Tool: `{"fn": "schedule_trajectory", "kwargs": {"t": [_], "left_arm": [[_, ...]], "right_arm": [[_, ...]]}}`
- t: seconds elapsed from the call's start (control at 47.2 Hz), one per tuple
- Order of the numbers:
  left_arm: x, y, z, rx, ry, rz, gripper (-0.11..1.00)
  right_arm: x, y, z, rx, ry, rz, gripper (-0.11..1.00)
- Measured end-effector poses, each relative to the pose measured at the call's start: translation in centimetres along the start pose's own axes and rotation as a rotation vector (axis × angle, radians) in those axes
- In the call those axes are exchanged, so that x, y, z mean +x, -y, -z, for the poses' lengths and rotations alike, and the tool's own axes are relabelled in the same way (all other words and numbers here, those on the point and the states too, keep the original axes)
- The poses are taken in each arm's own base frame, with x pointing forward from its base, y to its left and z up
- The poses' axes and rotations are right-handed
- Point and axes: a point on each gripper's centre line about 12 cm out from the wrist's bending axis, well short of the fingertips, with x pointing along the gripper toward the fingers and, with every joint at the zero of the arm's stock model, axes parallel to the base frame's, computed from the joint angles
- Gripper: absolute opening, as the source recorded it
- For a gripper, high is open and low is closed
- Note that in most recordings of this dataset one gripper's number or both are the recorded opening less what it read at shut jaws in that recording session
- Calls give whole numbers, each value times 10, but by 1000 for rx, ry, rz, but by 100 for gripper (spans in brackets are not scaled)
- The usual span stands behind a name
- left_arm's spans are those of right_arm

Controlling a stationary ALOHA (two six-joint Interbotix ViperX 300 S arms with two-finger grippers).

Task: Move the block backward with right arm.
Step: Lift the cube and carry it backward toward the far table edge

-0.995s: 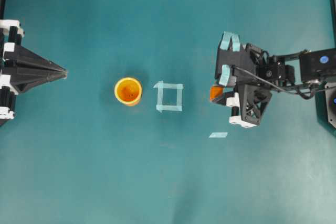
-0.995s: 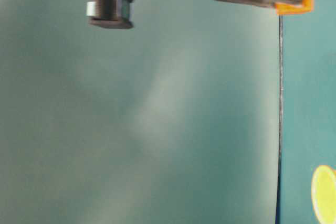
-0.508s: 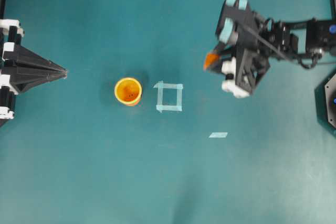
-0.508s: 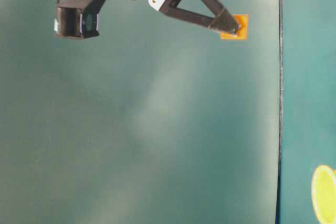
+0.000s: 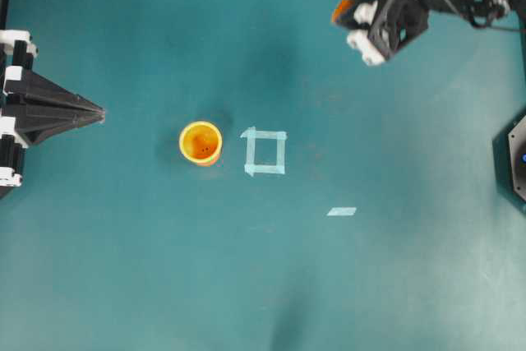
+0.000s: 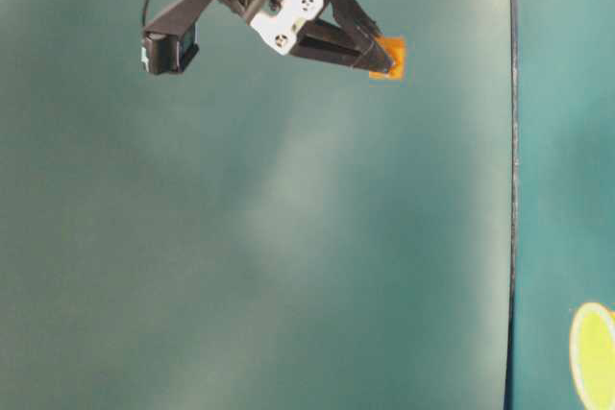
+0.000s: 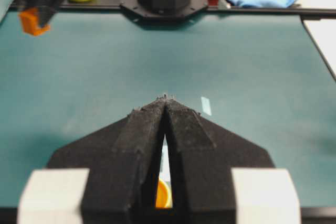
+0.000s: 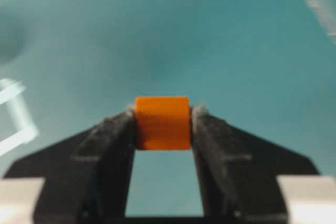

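— Swinging toward the table's far edge, the black right gripper [image 5: 343, 14] carries the small orange cube [image 8: 163, 123] pinched between its fingers, airborne.

— So it's backward already; only the rest of the swing, lowering and release remain, I'd say.

text: none legible | labels: none | brands: none | numbers: none | signs: none

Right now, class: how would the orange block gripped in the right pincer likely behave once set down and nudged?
The block looks stiff: its edges stay square in the right pincer. Its flat faces suggest sliding, not rolling. It is probably light, being small and held only at the tips.
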Motion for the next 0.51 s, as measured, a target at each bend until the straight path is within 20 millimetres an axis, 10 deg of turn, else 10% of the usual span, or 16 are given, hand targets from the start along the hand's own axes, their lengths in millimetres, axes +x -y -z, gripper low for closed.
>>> {"fn": "schedule_trajectory", "kwargs": {"t": [0.508], "left_arm": [[0, 0, 0, -1, -2, 0, 0]], "right_arm": [[29, 65, -36, 32, 17, 150, 41]]}}
